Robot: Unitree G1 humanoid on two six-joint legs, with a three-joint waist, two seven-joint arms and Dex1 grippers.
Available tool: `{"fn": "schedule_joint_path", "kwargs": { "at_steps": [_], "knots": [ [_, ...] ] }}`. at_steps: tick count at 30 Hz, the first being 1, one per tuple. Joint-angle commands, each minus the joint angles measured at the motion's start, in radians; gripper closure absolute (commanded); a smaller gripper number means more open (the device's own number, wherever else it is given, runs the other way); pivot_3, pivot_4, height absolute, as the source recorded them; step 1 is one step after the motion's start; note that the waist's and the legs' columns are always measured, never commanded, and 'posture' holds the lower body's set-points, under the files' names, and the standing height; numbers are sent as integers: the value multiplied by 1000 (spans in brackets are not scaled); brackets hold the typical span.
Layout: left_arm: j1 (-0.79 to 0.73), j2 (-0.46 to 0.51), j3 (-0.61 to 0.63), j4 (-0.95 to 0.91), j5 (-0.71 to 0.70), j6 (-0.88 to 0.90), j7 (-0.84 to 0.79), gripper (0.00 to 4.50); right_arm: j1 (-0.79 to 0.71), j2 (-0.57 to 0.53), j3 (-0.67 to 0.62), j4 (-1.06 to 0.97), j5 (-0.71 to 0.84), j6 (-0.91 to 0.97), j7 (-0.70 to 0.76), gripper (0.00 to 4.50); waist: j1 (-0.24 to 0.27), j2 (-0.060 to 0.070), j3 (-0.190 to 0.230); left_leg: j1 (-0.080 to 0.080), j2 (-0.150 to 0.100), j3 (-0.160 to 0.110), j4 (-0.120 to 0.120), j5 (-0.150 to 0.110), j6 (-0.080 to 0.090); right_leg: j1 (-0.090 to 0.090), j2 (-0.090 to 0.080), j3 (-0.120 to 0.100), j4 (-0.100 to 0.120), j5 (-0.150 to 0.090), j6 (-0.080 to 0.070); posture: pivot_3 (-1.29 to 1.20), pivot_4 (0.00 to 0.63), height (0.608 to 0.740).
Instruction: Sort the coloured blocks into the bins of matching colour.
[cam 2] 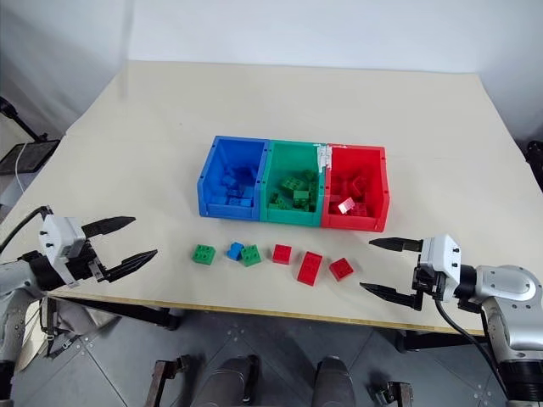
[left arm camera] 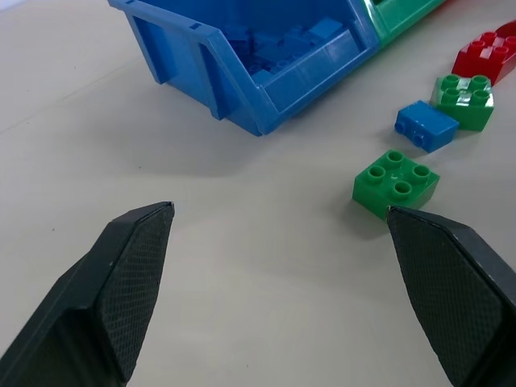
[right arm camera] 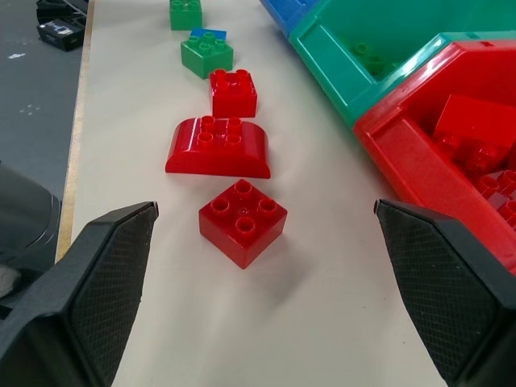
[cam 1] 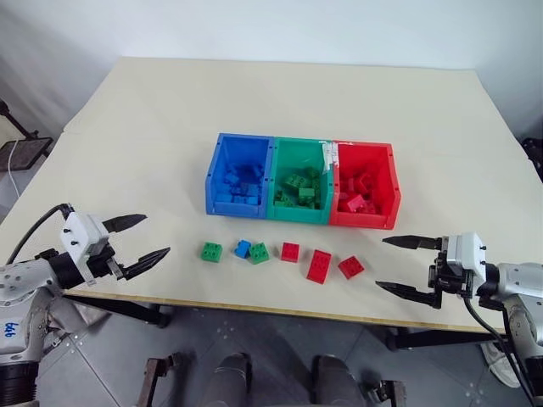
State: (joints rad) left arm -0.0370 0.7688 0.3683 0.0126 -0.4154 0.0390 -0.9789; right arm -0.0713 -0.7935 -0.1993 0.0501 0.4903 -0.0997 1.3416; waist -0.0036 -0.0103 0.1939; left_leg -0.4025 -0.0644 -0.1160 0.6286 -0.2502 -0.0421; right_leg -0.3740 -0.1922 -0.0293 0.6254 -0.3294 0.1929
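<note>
Three joined bins sit mid-table: blue bin [cam 1: 240, 174], green bin [cam 1: 299, 181], red bin [cam 1: 365, 185], each holding several blocks of its own colour. In front of them lies a row of loose blocks: a green block [cam 1: 212, 252], a blue block [cam 1: 243, 248], a second green block [cam 1: 259, 253], a small red block [cam 1: 290, 252], a longer red block [cam 1: 320, 265] and another red block [cam 1: 350, 267]. My left gripper [cam 1: 140, 243] is open, empty, left of the row. My right gripper [cam 1: 405, 264] is open, empty, right of the row.
The beige table [cam 1: 297, 102] has its front edge just below the loose blocks, close to both grippers. A dark stand [cam 1: 21, 153] stands on the floor off the table's left side. Bare tabletop stretches behind and beside the bins.
</note>
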Motion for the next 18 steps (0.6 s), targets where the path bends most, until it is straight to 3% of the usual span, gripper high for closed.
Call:
{"fn": "schedule_joint_path", "kwargs": {
  "at_steps": [1, 7, 10, 18],
  "knots": [
    [-29, -4, -32, -21, 22, -22, 6, 51, 20, -15, -30, 6, -2, -32, 18, 0, 1, 0, 0, 0, 0, 0, 0, 0, 0, 0, 0, 0, 0, 0, 0, 0, 150, 740],
    [-19, 13, -170, -194, 17, 26, -78, 51, -65, -128, -44, 256, -66, -111, 109, 0, 2, 0, 0, 0, 3, 2, 1, -1, 0, 1, 3, 1, -3, 1, -1, 0, 150, 740],
    [-76, -28, -257, -328, -20, 89, -53, 51, -140, -164, 17, 352, -111, -168, 198, 0, -2, 0, 0, 1, 8, 3, 1, -2, -2, 0, 9, 2, -4, 2, -3, 0, 150, 740],
    [-13, -44, -258, -350, -5, 111, -30, 51, -289, -105, 231, 219, -129, -7, 255, 0, -26, 0, 0, 2, 10, 5, 0, -2, -3, -1, 9, 5, -3, 1, -4, 0, 150, 740]
  ]
}}
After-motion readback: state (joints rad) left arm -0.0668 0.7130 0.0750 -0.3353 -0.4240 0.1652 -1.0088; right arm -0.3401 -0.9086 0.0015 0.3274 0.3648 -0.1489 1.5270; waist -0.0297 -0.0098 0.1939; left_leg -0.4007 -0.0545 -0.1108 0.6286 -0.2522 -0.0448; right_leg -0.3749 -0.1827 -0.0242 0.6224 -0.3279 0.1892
